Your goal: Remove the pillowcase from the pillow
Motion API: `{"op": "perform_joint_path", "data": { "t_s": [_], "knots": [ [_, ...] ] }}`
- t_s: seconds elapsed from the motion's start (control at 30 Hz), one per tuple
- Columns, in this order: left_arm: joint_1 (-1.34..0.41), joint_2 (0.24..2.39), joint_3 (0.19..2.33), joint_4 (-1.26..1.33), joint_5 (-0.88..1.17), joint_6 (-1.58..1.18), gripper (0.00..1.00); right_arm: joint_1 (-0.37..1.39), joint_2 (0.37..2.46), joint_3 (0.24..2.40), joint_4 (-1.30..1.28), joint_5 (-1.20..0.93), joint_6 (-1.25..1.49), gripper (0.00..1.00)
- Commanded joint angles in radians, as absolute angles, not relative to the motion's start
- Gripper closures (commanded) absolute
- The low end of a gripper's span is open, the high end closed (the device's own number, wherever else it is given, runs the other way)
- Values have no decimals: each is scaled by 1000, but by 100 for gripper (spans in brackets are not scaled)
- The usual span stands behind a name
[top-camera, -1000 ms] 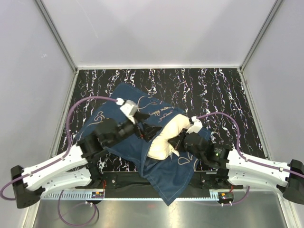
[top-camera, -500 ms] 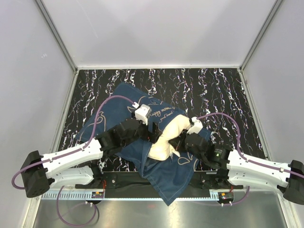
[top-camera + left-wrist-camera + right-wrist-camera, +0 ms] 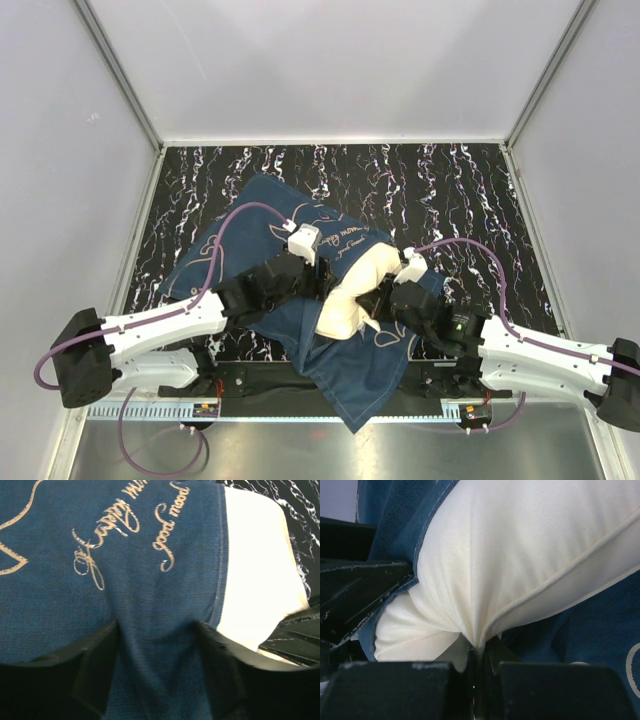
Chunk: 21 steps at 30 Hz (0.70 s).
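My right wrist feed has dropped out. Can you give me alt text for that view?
The right gripper is shut on a pinch of the cream pillow, whose fabric puckers down into the closed fingers at bottom centre. The navy pillowcase wraps the pillow's upper left edge and shows again at lower right.

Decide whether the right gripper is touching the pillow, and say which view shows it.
Touching. The right wrist view shows the right gripper shut on a pinched fold of the cream pillow.
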<state>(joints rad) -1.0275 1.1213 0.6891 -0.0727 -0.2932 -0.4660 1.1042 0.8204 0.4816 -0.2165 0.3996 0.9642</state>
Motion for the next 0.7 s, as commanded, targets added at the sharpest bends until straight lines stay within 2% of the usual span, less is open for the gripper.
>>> {"op": "perform_joint_path", "data": {
  "t_s": [0.0,0.03,0.17,0.4,0.67],
  "knots": [
    [-1034,1124,686,-40,-316,-463,47,1101,807,494,-173,434,953,100],
    [-1034,1123,687,-41,-318,-462,64,1101,805,494,-178,436,953,100],
    [-1034,1124,699,-64,-331,-460,98,1101,795,491,-181,443,954,100],
    [-1022,1100,715,-117,-432,-436,100,1103,741,476,-202,445,940,100],
    [-855,1135,640,-34,-335,-466,100,1103,575,459,-357,488,965,100]
  ]
}}
